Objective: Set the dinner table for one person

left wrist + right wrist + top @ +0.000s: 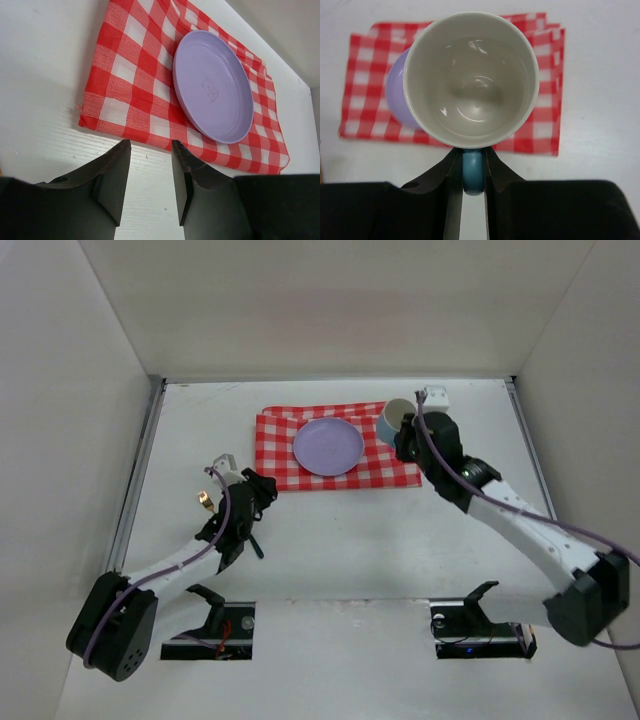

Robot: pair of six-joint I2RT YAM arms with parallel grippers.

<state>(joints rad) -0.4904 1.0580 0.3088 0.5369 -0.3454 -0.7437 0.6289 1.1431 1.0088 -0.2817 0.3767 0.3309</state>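
The dinner table [350,550] is a wide white surface. A red-and-white checked cloth [280,455] lies at its middle back, with a lilac plate [328,446] on it. My right gripper [405,435] is shut on the blue handle [472,175] of a mug [470,80], blue outside and white inside. It holds the mug [397,418] upright over the cloth's right end, beside the plate [395,95]. The mug is clear of the cloth [365,80]. My left gripper [150,145] is open and empty, low over bare table just short of the cloth's near left corner [130,75]. The plate [212,87] lies beyond it.
A small gold-coloured object [203,498] lies on the table left of my left gripper [255,490]. A thin dark object [257,545] lies by the left arm. Metal rails [140,470] and white walls bound the table.
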